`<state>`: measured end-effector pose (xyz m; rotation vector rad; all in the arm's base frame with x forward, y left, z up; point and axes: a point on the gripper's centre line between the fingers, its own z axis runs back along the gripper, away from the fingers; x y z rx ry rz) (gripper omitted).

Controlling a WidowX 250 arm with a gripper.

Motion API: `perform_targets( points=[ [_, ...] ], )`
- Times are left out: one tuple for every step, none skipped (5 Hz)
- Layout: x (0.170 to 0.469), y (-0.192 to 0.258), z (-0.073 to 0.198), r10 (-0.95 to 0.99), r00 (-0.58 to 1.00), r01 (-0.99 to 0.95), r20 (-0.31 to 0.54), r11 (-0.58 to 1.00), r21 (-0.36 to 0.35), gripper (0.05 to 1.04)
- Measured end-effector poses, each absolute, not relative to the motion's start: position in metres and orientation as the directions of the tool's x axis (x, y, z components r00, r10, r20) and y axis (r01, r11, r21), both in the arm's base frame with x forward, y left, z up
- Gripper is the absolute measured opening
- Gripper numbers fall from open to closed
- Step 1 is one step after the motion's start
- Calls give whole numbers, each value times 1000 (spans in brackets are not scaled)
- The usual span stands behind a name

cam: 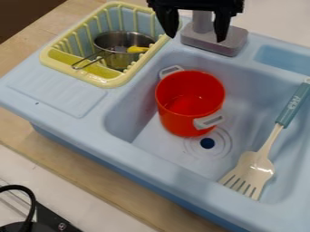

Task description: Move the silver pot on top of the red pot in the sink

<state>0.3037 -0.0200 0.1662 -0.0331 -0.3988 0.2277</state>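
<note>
Listed from near to far, with the red pot [191, 103] as landmark: nearest, a black cable [30, 199], found well to the left on the near side. Nearer than the pot and to its right, a pale spatula [253, 167] with a blue-green handle, laid slanting in the sink [151, 167]. Just beside the pot's base, a dark drain [207, 143]. The red pot itself: upright, empty-looking, fitted with two grey handles. Beyond it to the left, a yellow rack [112, 82], in which the silver pot [118, 59] is held, a small yellow item [138, 49] inside it and its wire handle [91, 60] pointed to the near left. The silver pot is judged to be thin metal, stiff, fairly light, not fragile but slippery; its contents may slide if it is tipped. A grip is best taken across the rim wall, one finger inside and one out; if it were lifted by the wire handle, a tilt would be likely. Beyond the red pot and above the sink, the gripper [196, 38], its two fingers set wide apart with nothing pinched, seen in front of a grey faucet [212, 41].
</note>
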Motion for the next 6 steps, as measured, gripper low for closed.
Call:
perform_targets(
  points=[
    [301,-20,157,226,908,-216,354,974,-69,997],
    [303,-17,156,240,905,-229,352,971,-74,997],
    [303,-11,156,286,892,-278,350,958,-74,997],
    [301,3,161,321,887,-319,333,946,-63,997],
    [295,28,163,278,908,-296,312,955,9,997],
    [290,66,166,455,830,-483,322,875,8,997]
  ],
)
